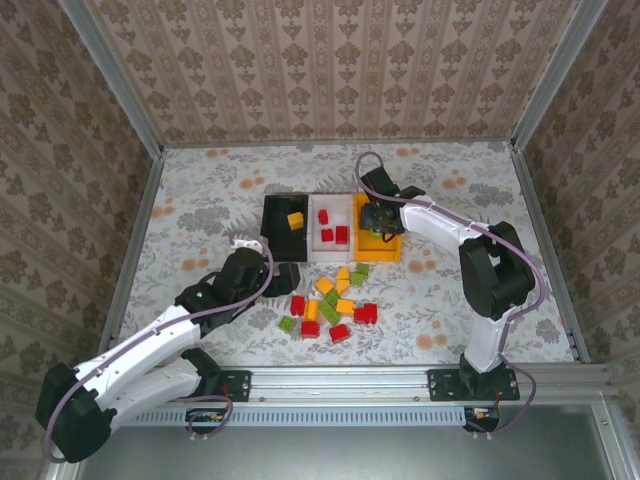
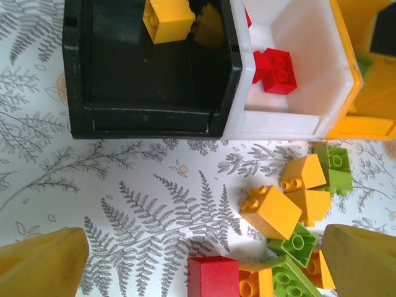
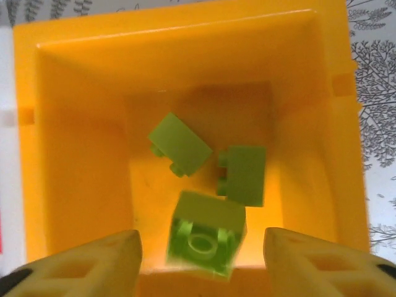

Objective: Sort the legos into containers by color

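Three bins stand in a row: black point(image 1: 272, 238), white point(image 1: 331, 254) and orange-yellow point(image 1: 379, 253). My right gripper point(image 3: 201, 255) hangs open over the orange-yellow bin point(image 3: 74, 154). A blurred light green lego point(image 3: 206, 240) is loose in the air between its fingers. Two more green legos point(image 3: 180, 143) lie on the bin floor. My left gripper point(image 2: 202, 263) is open over the table, by the left edge of the loose pile point(image 1: 330, 300). A red lego point(image 2: 214, 276) and yellow ones point(image 2: 271, 211) lie beyond its fingers. The black bin point(image 2: 148, 86) holds a yellow lego point(image 2: 168, 18); the white bin point(image 2: 303, 37) holds red ones point(image 2: 276, 70).
The pile of red, green and yellow legos lies just in front of the bins. The patterned table point(image 1: 200, 200) has free room left of the black bin and to the right of the orange-yellow one. Metal rails and papered walls point(image 1: 320, 70) close in the workspace.
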Controlling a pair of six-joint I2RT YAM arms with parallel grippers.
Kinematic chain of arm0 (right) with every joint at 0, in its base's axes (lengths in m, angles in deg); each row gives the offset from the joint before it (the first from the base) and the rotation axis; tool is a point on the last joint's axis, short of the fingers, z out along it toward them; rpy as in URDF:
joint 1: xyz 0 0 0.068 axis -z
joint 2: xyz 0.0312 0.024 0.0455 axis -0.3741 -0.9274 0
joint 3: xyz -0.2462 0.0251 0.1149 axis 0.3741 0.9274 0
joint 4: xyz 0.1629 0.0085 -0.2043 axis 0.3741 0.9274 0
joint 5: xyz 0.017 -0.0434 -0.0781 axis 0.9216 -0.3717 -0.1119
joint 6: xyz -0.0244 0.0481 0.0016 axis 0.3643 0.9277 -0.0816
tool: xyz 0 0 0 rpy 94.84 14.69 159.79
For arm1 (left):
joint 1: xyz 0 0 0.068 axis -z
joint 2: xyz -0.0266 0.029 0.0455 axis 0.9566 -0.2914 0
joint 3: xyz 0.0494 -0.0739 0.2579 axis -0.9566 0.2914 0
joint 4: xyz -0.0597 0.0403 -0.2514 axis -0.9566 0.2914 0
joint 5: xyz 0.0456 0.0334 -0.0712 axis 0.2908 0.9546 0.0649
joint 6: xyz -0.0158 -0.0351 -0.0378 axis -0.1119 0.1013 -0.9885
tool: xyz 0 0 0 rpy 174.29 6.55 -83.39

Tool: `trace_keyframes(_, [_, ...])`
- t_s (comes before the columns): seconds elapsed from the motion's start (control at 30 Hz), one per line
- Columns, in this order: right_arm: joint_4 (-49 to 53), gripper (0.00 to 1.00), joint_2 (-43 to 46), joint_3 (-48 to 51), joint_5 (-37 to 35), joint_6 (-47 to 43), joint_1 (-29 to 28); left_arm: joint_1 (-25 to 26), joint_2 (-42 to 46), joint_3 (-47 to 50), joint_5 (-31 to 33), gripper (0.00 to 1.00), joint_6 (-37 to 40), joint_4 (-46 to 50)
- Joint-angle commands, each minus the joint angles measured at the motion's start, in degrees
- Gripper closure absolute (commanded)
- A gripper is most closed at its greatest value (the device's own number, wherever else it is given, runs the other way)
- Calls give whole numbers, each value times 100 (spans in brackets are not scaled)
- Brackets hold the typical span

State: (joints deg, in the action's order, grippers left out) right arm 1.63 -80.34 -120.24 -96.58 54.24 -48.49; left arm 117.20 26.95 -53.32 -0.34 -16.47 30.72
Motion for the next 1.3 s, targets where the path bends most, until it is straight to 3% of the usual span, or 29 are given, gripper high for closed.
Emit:
trace_keyframes(0.0, [80, 31, 171, -113, 125, -38, -20, -24, -153, 5, -417, 6, 244, 59])
trace_keyframes(0.27, [-337, 28, 1119, 737, 303, 138, -46, 192, -1109, -259, -1002, 15, 526, 159])
trace_keyframes(0.47, [-432, 28, 1514, 1222, 285, 201, -55, 566, -1908, -397, -860, 27, 678, 132])
trace_keyframes(0.9, [-452, 28, 1835, 1323, 241, 211, -37, 736, -2770, -441, -721, 49, 610, 240])
trace_keyframes(1.27, [-461, 28, 1797, 1322, 259, 237, -28, 730, -2333, -295, -250, 44, 633, 703])
